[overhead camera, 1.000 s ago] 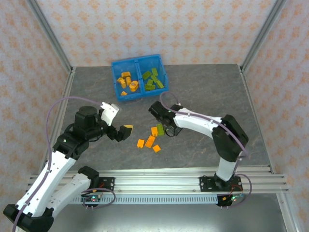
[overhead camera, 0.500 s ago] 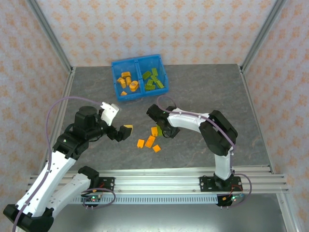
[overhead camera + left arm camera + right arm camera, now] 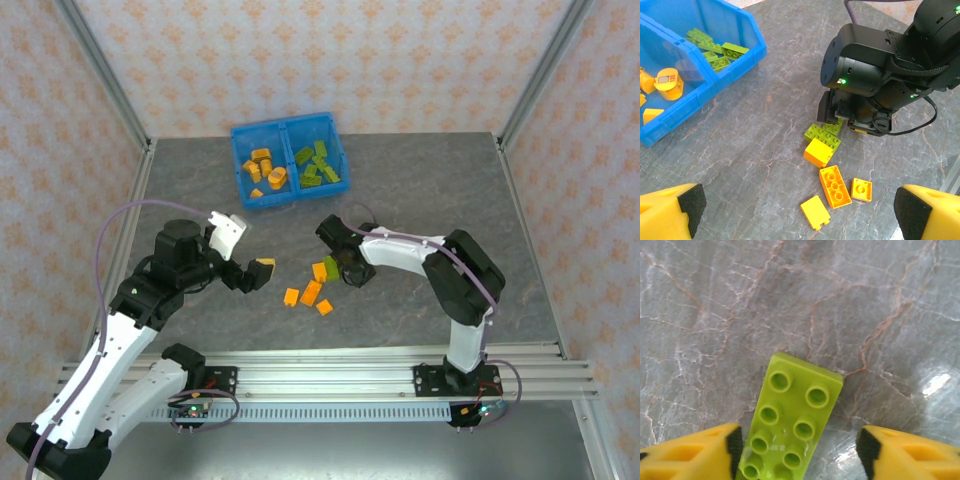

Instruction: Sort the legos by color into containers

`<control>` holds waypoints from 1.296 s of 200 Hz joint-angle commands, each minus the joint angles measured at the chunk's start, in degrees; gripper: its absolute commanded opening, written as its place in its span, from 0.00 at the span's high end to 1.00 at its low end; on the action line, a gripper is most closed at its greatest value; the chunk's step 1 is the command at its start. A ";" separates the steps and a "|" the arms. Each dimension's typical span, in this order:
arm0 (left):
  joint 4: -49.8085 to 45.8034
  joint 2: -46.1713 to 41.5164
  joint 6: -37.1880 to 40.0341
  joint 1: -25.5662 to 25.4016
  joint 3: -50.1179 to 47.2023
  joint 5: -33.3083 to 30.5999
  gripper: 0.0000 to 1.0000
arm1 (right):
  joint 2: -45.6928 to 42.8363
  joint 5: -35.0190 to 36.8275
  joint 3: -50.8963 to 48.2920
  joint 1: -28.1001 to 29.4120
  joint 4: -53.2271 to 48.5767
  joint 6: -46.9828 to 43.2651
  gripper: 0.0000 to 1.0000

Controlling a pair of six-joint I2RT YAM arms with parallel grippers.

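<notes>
My left gripper (image 3: 246, 248) has not moved: jaws fully apart, empty, parked near the loose orange legos (image 3: 835, 186). The right gripper (image 3: 799, 442) has shifted over the green lego (image 3: 824, 134) on the table and its jaws have narrowed. One pad (image 3: 730, 442) touches the brick and the other stands clear, so there is no clamp yet. I judge the pick imminent, bound for the right compartment (image 3: 312, 130), where the greens lie.

Lab cell: aluminium frame (image 3: 330, 362), patterned walls (image 3: 330, 60)
</notes>
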 commanded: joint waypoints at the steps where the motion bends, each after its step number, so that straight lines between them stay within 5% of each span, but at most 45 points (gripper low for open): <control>1: -0.69 -0.21 -0.23 0.63 1.94 0.45 0.00 | 3.86 -2.71 -4.44 -1.23 -2.14 3.03 0.46; 42: -0.68 -0.42 -0.05 0.73 1.92 0.30 0.00 | 3.03 -1.54 -6.91 -1.23 -2.96 3.71 0.69; 129: -0.80 -0.25 -0.02 0.71 2.02 0.18 0.00 | -11.08 13.54 -6.07 -1.23 -10.59 -3.27 0.71; 188: -0.71 -0.75 0.91 0.72 2.05 2.95 0.00 | -20.66 18.99 0.23 -1.03 8.49 -36.45 0.71; 222: -0.30 -2.79 2.28 0.71 1.66 6.19 0.00 | -11.75 10.90 15.88 -4.01 12.68 -55.52 0.71; 259: 0.43 -4.20 2.36 0.71 1.01 6.23 0.00 | 7.39 4.65 40.92 -8.75 5.21 -63.02 0.72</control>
